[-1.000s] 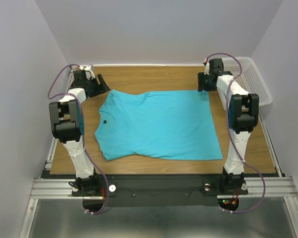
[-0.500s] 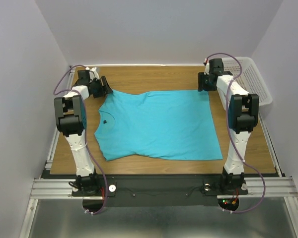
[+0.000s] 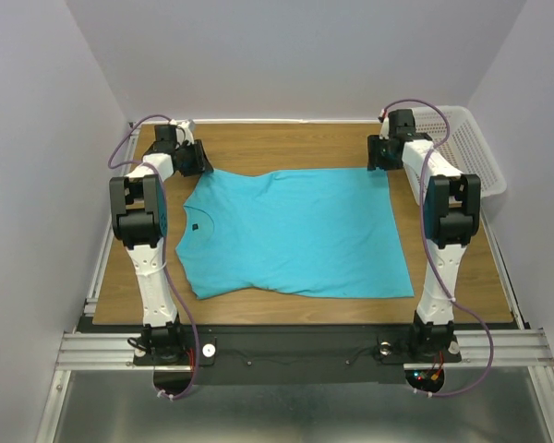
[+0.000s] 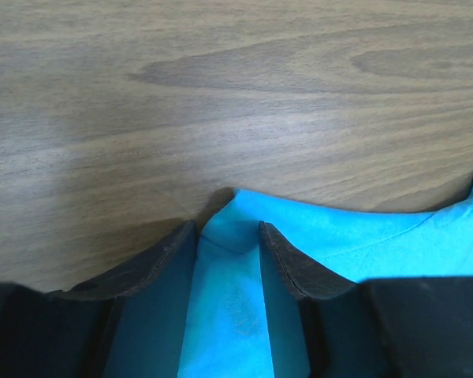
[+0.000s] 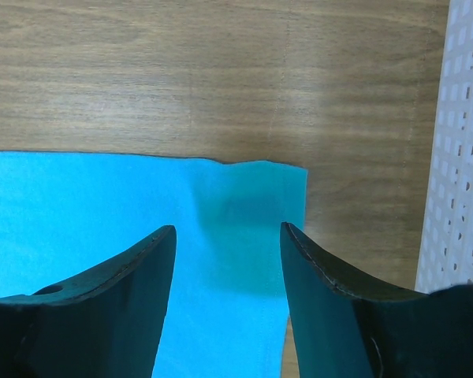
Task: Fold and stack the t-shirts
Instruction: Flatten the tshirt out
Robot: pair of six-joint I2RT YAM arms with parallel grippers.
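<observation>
Wooden table (image 3: 286,143) bears a plain turquoise t-shirt (image 3: 295,231), spread flat.

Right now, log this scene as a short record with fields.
t-shirt: one, turquoise, spread flat on the table
left hand: at the far left sleeve tip, fabric between its parted fingers
right hand: open, straddling the far right hem corner
basket: white, at the table's far right edge

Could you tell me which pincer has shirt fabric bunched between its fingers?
The left pincer: t-shirt fabric rises between its fingers, while the right pincer stands open over a flat corner.
</observation>
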